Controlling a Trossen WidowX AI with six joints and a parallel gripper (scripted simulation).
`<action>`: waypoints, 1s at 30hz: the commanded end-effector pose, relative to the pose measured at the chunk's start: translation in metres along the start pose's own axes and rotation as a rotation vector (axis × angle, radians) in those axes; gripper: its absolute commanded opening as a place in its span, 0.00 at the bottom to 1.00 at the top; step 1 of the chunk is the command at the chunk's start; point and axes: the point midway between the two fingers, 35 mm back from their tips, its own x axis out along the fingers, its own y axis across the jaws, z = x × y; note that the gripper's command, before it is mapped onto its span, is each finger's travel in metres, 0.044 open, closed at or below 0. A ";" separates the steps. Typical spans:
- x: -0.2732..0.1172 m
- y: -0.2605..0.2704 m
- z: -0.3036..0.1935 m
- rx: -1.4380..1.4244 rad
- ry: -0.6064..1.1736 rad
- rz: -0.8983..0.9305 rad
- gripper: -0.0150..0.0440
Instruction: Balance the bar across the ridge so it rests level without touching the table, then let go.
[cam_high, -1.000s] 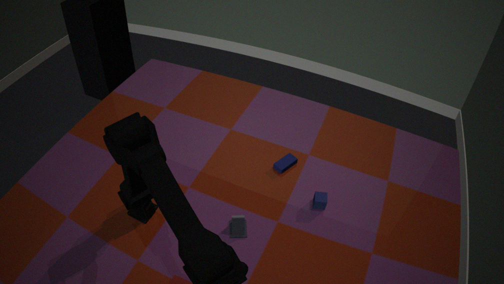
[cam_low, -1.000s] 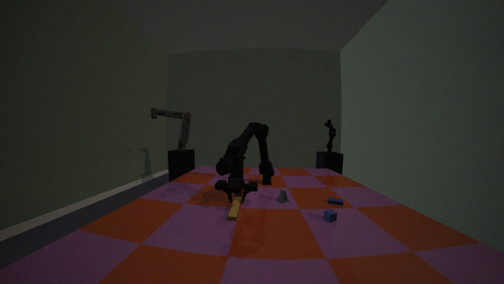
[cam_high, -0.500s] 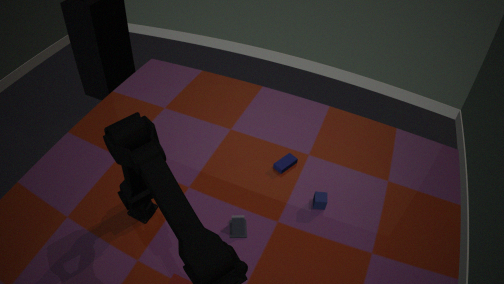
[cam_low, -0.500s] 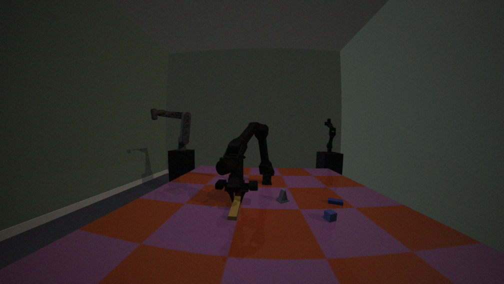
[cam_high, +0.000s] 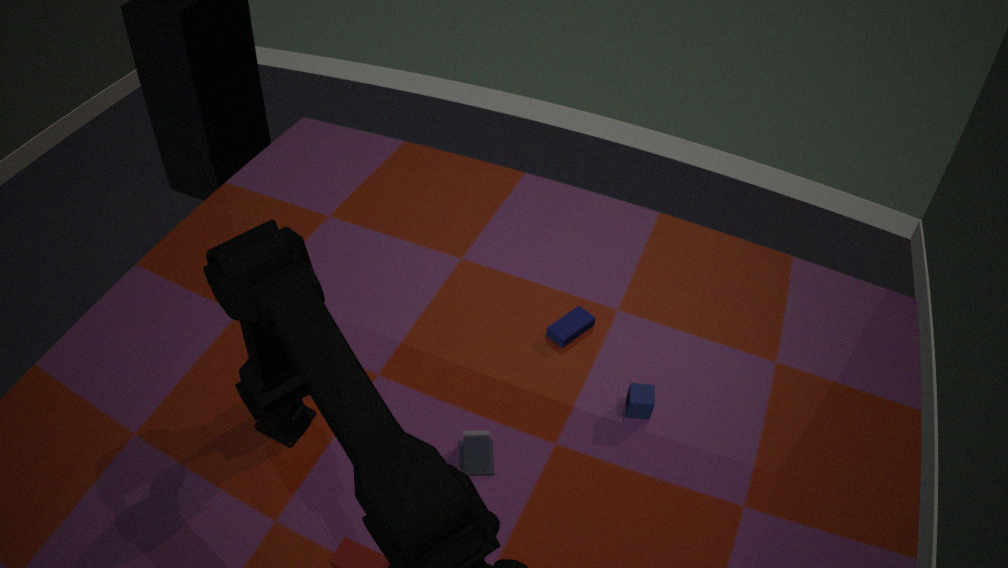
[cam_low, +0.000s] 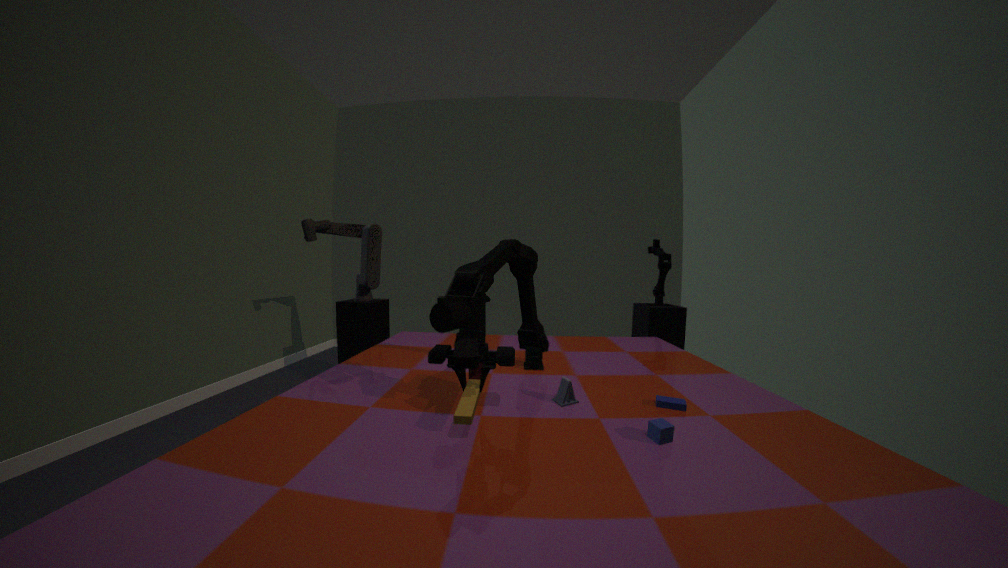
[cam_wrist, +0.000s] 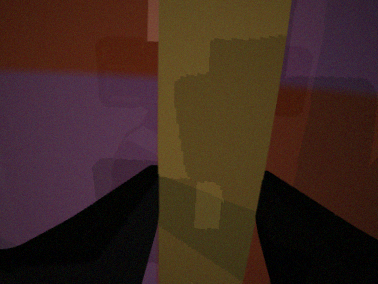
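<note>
Wrist view: black parallel-jaw gripper (cam_wrist: 208, 219) clenched on long yellow bar (cam_wrist: 222, 86) near its end; off-centre hold, not yet on grey wedge ridge (cam_low: 565, 392).

arm (cam_low: 493, 282): matt black throughout, thick blocky links with rounded joint housings
forearm link (cam_high: 352, 416): long, squared, widening toward the wrist; no markings or cables can be made out in the dim light
hand (cam_low: 471, 372): black, with a wide crossbar body
fingers: two dark, tapering wedges with plain surfaces
</note>
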 end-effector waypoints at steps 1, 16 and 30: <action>-0.014 -0.001 0.002 -0.002 -0.011 -0.004 0.25; -0.053 0.001 -0.001 -0.004 -0.011 -0.003 0.25; -0.070 0.019 0.001 0.078 -0.012 0.000 0.25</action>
